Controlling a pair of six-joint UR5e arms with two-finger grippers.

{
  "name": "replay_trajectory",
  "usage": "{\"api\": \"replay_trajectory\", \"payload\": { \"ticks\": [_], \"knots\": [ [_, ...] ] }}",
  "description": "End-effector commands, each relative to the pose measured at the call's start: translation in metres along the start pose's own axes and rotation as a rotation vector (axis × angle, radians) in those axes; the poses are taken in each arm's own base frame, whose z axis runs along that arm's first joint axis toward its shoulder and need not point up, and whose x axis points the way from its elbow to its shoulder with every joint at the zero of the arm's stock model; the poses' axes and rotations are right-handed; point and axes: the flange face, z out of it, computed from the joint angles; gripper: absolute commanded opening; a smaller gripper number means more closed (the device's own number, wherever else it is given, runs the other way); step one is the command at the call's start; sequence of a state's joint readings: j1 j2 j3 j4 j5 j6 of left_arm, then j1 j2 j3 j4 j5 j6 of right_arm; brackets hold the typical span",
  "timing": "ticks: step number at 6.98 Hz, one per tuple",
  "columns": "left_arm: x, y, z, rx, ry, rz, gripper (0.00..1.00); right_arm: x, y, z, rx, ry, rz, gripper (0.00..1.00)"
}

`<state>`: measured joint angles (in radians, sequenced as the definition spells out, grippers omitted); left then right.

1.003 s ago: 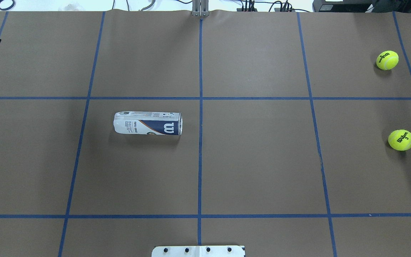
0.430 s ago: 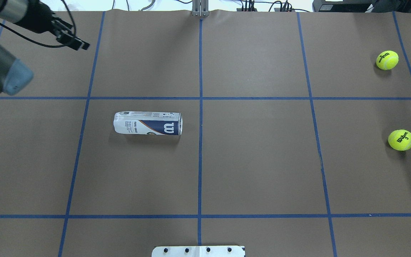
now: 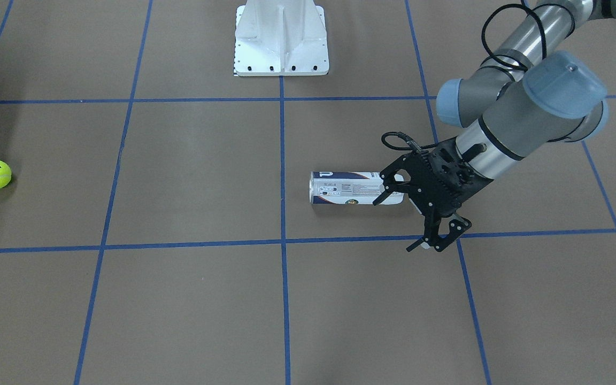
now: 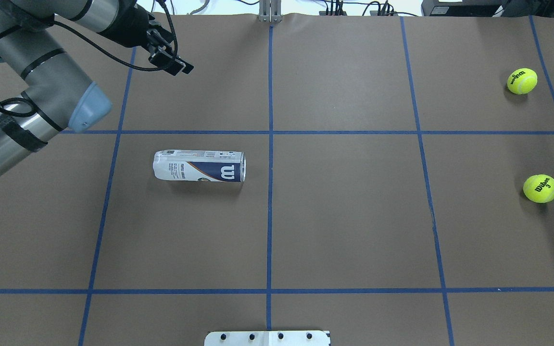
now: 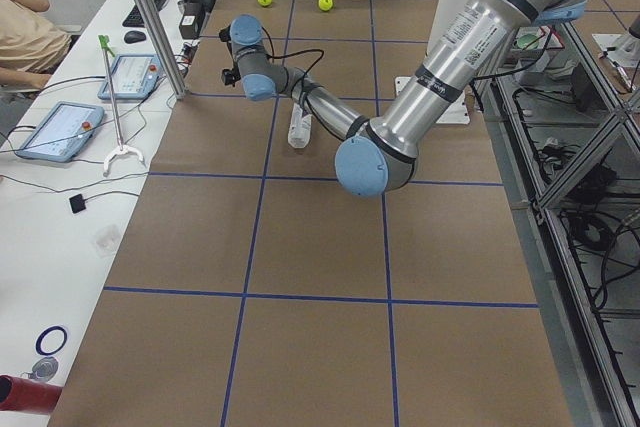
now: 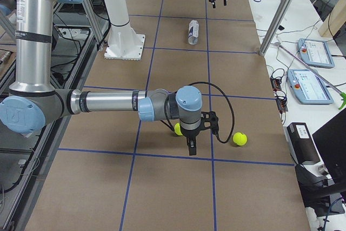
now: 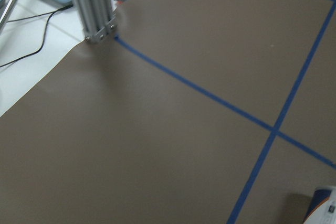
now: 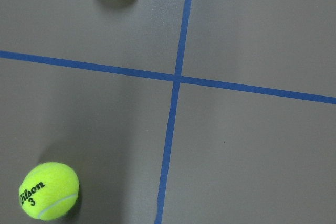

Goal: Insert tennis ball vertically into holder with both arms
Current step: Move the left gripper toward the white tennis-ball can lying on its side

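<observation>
Since a moment ago the left arm (image 4: 51,91) has swung further in from the table's left edge. Its left gripper (image 4: 173,62) now hangs over the left half of the table (image 4: 354,216), close to the far edge. The two fingers (image 3: 388,187) are spread wide, with nothing between them and nothing touched.

The holder (image 4: 199,166) has not shifted. It lies on its side in the left half, about midway between the near and far edges, with its metal-rimmed mouth toward the centre tape line. In the front-facing view one finger crosses in front of the holder's other end. The overhead view shows the gripper well apart from the holder, on its far side.

The tennis ball (image 4: 540,188) rests by the right edge, and a second ball (image 4: 522,80) sits nearer the far right corner. Neither has moved. The right gripper (image 6: 191,149) shows only from the side, held well above the table. I cannot tell whether it is released or clenched.
</observation>
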<state>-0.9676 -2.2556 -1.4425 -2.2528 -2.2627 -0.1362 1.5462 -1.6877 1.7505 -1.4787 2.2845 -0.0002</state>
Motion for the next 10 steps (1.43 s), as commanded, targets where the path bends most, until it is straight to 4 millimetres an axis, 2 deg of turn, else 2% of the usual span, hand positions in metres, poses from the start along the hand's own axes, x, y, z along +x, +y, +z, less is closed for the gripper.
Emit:
{"api": "replay_trajectory", "payload": {
  "ticks": [1, 3, 4, 5, 8, 10],
  "knots": [
    [0.038, -0.006, 0.028, -0.01, 0.06, 0.168, 0.99, 0.0, 0.0, 0.0, 0.0, -0.001, 0.0, 1.0],
    [0.06, -0.003, 0.047, -0.086, 0.105, 0.398, 0.99, -0.001, 0.0, -0.001, 0.002, -0.001, -0.002, 1.0],
    [0.079, -0.001, 0.058, -0.136, 0.137, 0.39, 0.99, -0.001, 0.0, -0.001, 0.002, -0.001, -0.002, 1.0],
    [0.088, -0.002, 0.063, -0.154, 0.135, 0.387, 0.99, -0.001, 0.0, -0.001, 0.001, -0.001, -0.001, 1.0],
    [0.14, 0.004, 0.118, -0.267, 0.03, 0.437, 0.99, 0.001, 0.002, 0.001, -0.003, -0.001, 0.003, 1.0],
    [0.153, 0.01, 0.132, -0.296, -0.004, 0.51, 0.99, 0.001, 0.003, 0.002, -0.005, -0.001, 0.004, 1.0]
  ]
}}
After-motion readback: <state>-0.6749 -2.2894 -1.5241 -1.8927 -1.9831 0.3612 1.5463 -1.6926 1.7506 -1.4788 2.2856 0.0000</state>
